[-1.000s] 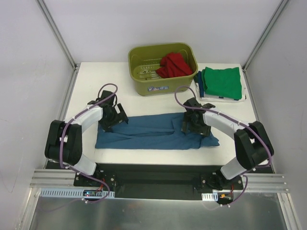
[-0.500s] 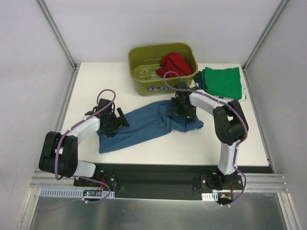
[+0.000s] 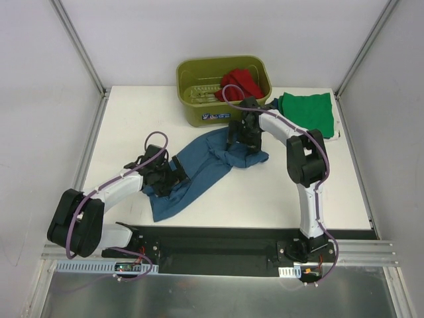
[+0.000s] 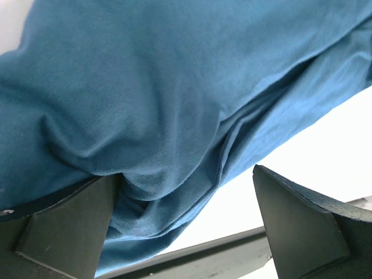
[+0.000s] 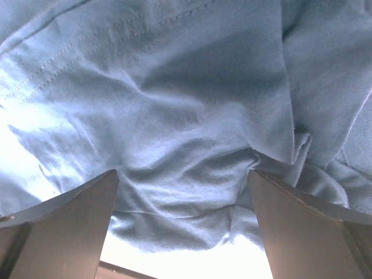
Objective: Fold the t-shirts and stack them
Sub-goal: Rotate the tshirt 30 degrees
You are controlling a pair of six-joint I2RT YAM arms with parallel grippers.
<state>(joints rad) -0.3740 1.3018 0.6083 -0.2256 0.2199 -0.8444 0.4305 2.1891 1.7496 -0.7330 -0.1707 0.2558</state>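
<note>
The teal-blue t-shirt (image 3: 202, 165) lies crumpled in a slanted band from near left to far right on the white table (image 3: 126, 119). My left gripper (image 3: 163, 176) sits on its near-left end, jaws wide apart, with cloth (image 4: 145, 104) bunched against the left finger (image 4: 64, 221). My right gripper (image 3: 245, 138) sits on its far-right end, jaws wide apart over wrinkled cloth (image 5: 186, 116). The green t-shirt (image 3: 306, 112) lies folded at the back right. The red t-shirt (image 3: 240, 83) is heaped in the tub.
The olive-green plastic tub (image 3: 199, 116) stands at the back centre, just behind my right gripper. The green shirt rests on blue and white folded cloth near the table's right edge. A black rail (image 3: 218, 242) runs along the near edge.
The teal shirt went from a flat horizontal band to a bunched diagonal. My right gripper moved back and left toward the tub; my left gripper moved nearer and right.
</note>
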